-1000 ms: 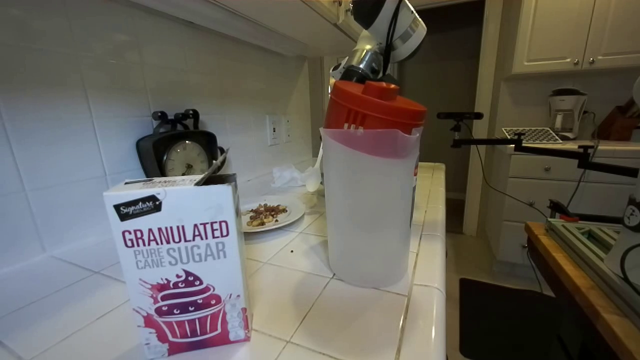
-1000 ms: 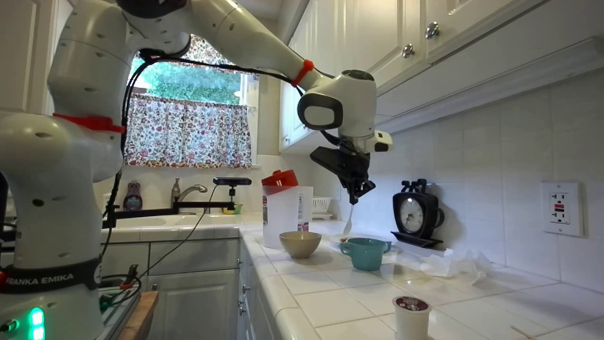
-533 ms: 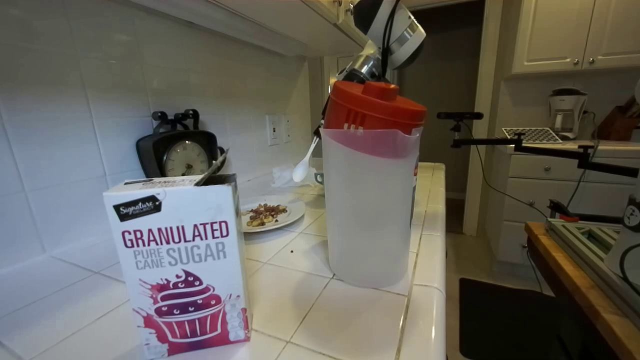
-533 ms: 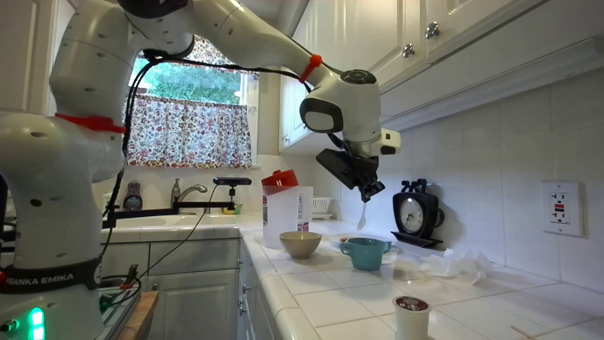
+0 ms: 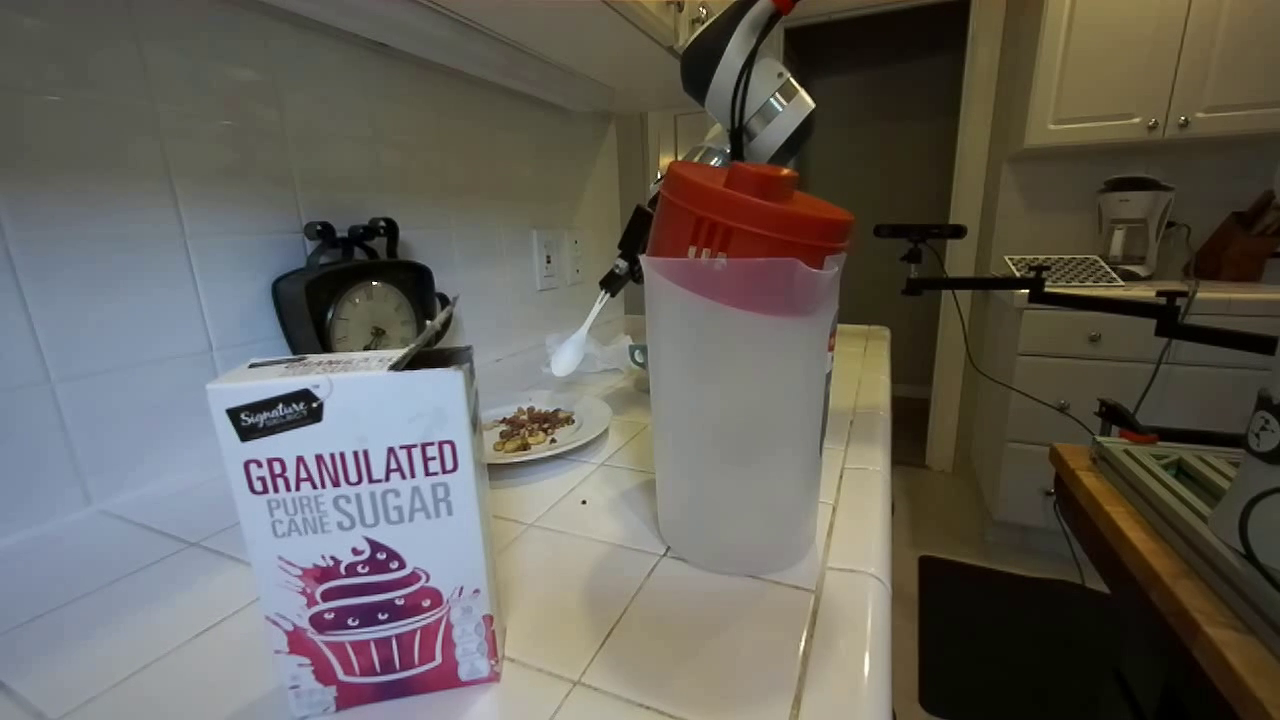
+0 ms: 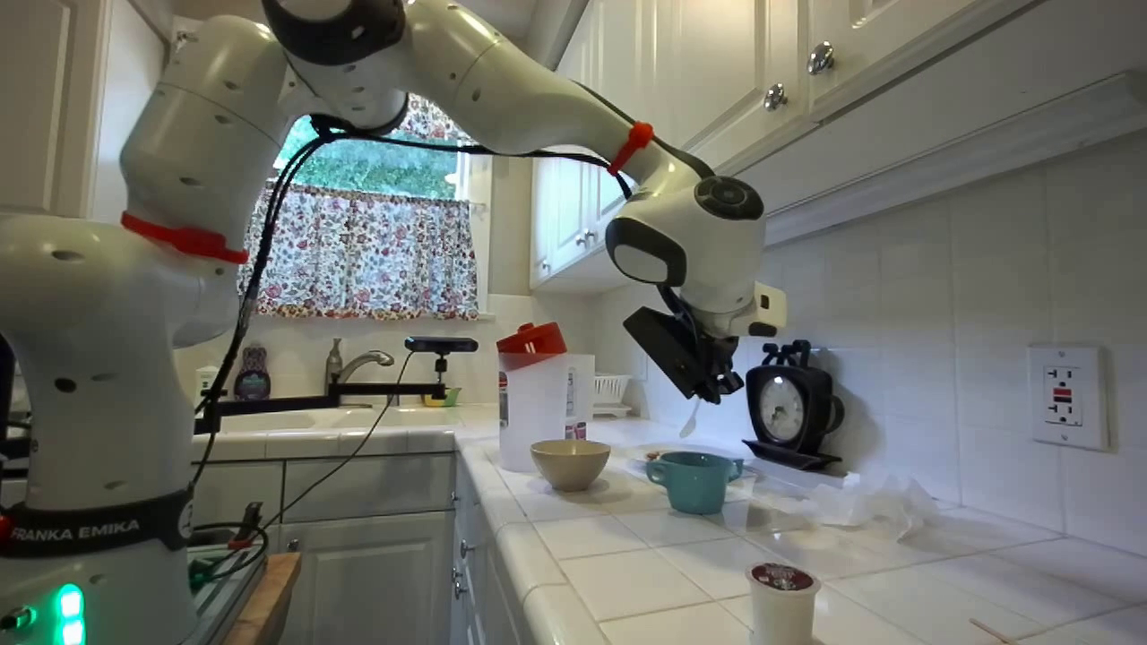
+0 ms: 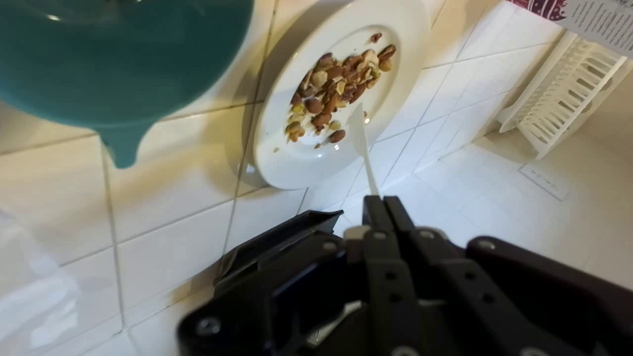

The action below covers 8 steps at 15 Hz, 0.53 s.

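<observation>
My gripper [image 7: 384, 199] is shut on the handle of a white plastic spoon [image 7: 367, 163]. In an exterior view the spoon [image 5: 570, 352] hangs tilted, bowl end down, with a gap above the plate. A white plate [image 5: 603, 425] with mixed nuts [image 5: 535, 430] lies below it. In the wrist view the spoon's bowl overlaps the plate [image 7: 277, 165] beside the nuts [image 7: 341, 84]. A teal two-handled cup [image 7: 148, 74] is near the plate; it also shows in an exterior view [image 6: 699, 484]. In that view the gripper [image 6: 724, 394] is above and behind the cup.
A white pitcher [image 5: 740, 430] with a tilted red lid [image 5: 750, 215] partly hides the arm. A sugar box [image 5: 360, 530] stands in front. A black clock-like scale [image 6: 793, 403] stands by the wall. A tan bowl [image 6: 571, 466], crumpled plastic [image 6: 869, 502] and a small cup [image 6: 782, 600] are on the counter.
The gripper has moved out from behind the pitcher toward the plate and has lowered over the last half second. The spoon stays in its grip and is more tilted.
</observation>
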### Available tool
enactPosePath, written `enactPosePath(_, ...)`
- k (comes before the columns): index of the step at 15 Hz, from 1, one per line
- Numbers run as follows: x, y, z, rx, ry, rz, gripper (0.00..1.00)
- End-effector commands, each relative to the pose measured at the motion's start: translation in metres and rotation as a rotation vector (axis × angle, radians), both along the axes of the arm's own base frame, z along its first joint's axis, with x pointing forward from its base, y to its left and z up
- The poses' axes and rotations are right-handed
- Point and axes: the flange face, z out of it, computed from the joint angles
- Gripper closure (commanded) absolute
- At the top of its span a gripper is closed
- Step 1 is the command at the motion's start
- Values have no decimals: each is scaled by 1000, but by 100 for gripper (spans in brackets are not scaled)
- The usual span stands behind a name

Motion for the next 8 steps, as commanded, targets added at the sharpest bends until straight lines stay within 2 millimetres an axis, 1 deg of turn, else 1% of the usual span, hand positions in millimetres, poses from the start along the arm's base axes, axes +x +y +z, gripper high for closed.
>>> enactPosePath(1, 22, 0, -13, 25, -12, 63, 99)
enactPosePath(3, 29, -1, -22, 18, -2, 80, 99)
enactPosePath(5, 36, -3, -25, 6, -3, 92, 99)
enactPosePath(8, 45, -3, -21, -37, -19, 120, 99)
